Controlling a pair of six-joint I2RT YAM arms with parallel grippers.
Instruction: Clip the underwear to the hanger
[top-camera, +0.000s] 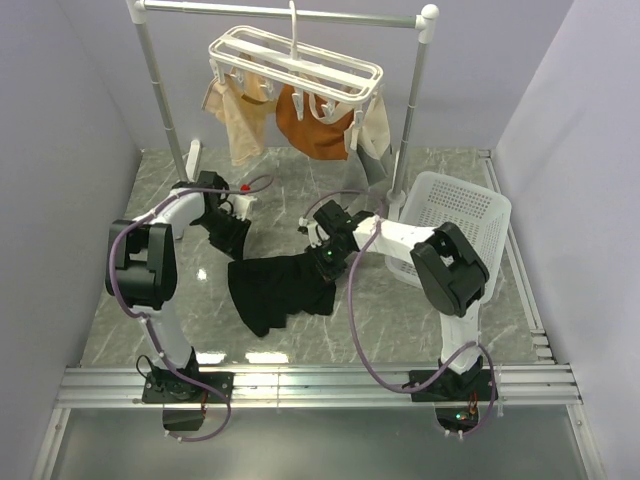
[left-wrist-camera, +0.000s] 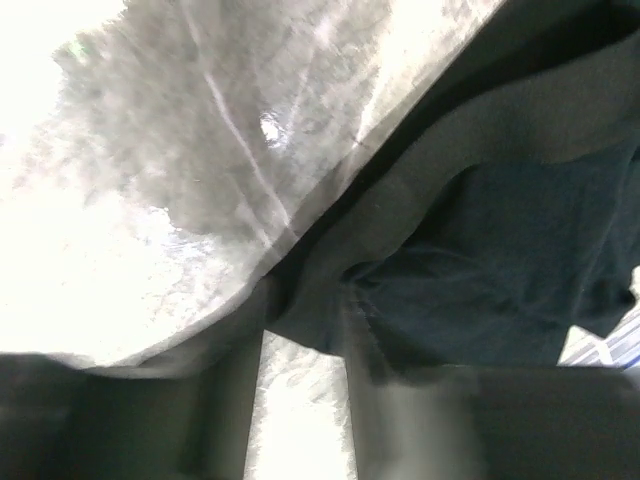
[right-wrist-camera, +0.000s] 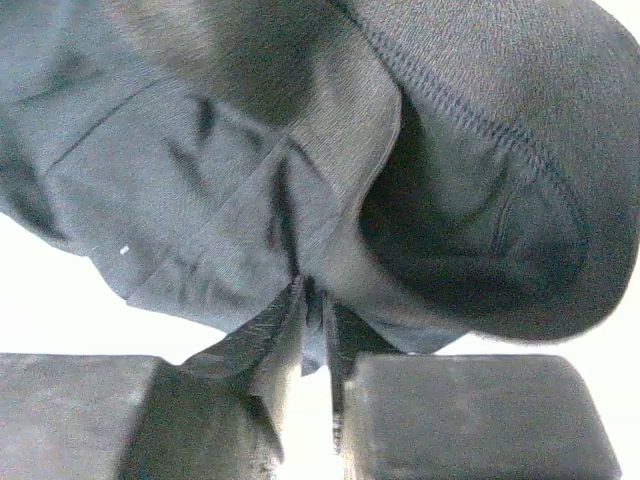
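Observation:
The black underwear (top-camera: 278, 288) lies rumpled on the marble table between my arms. My right gripper (top-camera: 326, 262) is shut on its right upper edge; in the right wrist view a fold of the underwear (right-wrist-camera: 250, 180) is pinched between the fingertips of the gripper (right-wrist-camera: 318, 335). My left gripper (top-camera: 230, 240) sits at the cloth's upper left corner. In the left wrist view this gripper (left-wrist-camera: 303, 345) is open, with bright table showing between the fingers and the underwear's hem (left-wrist-camera: 470, 240) lying just at the tips. The white hanger (top-camera: 295, 62) hangs on the rail at the back.
Tan garments (top-camera: 240, 112) and an orange garment (top-camera: 312, 125) hang clipped under the hanger. The metal rail stand (top-camera: 160, 80) spans the back. A white laundry basket (top-camera: 455, 215) stands at the right, close to my right arm. Walls close in both sides.

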